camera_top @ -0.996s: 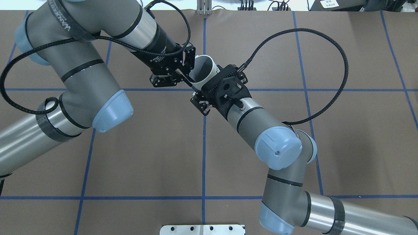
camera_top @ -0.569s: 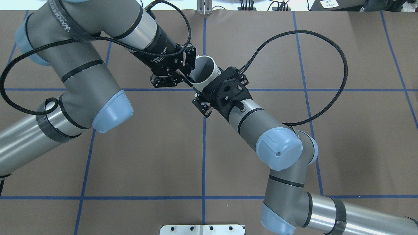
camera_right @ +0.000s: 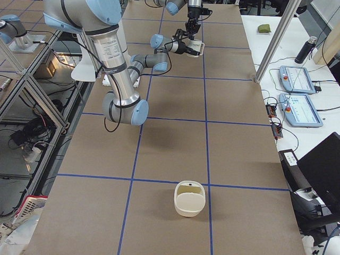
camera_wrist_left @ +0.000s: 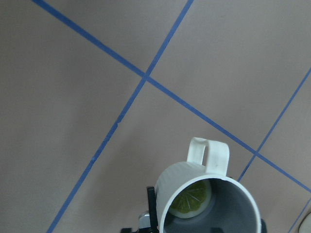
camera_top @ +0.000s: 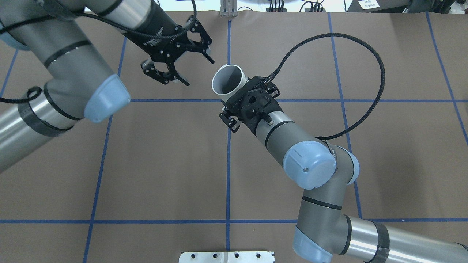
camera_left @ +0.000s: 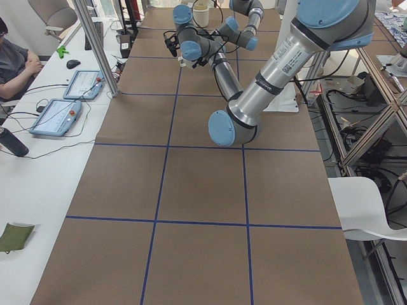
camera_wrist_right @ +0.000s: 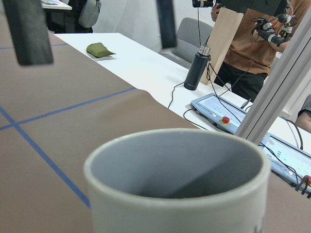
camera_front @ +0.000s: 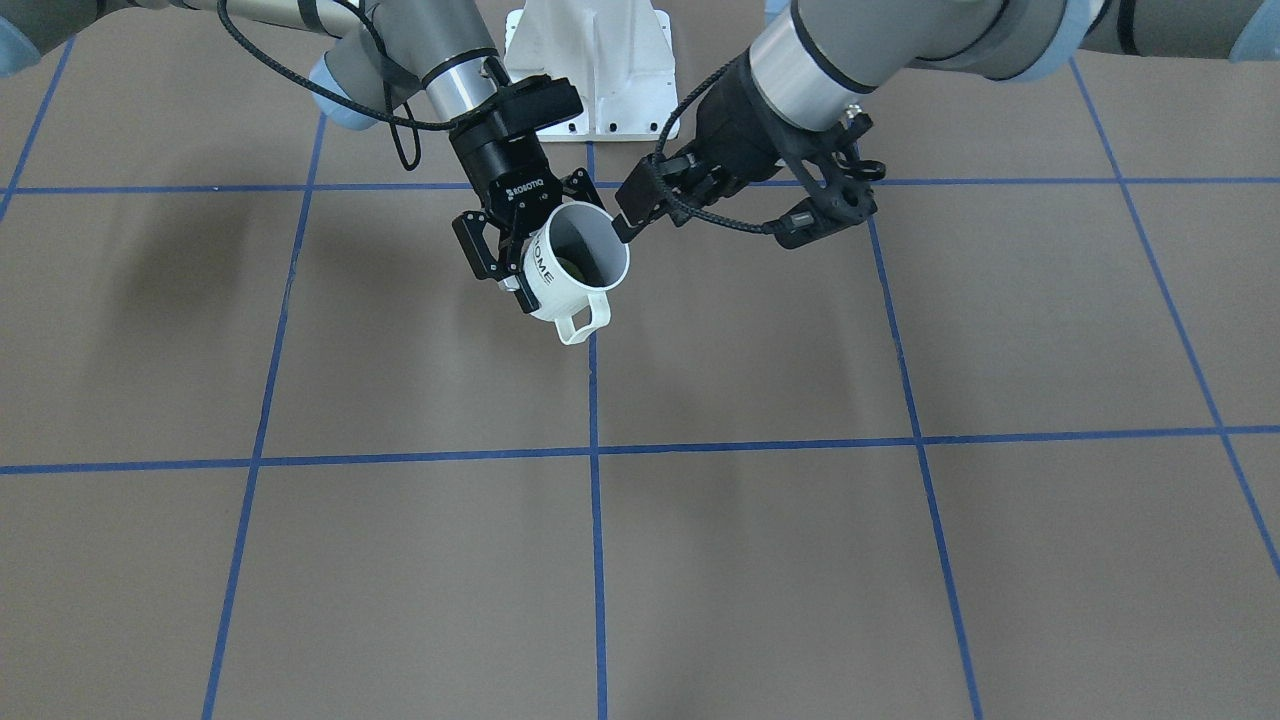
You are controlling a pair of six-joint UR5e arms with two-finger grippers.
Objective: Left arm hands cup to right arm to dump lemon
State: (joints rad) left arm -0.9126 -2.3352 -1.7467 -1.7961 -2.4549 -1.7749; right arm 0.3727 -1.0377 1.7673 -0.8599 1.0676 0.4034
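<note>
Two black two-finger claws are seen above the brown surface (camera_top: 164,164) gridded with blue tape. The small white ceramic cup (camera_front: 590,255) with black "HOME" lettering is held off the surface, in the upper centre of the overhead frame. It is clamped between the fingers of the right arm's claw (camera_front: 535,240), which is marked "ROBOTIQ". The cup is tilted, with its loop handle turned toward the bottom of the front-facing frame. A yellow-green lemon slice (camera_wrist_left: 190,200) is seen on its grey bottom. The left arm's claw (camera_top: 200,73) is spread apart, clear of the cup, just to its left in the overhead frame.
</note>
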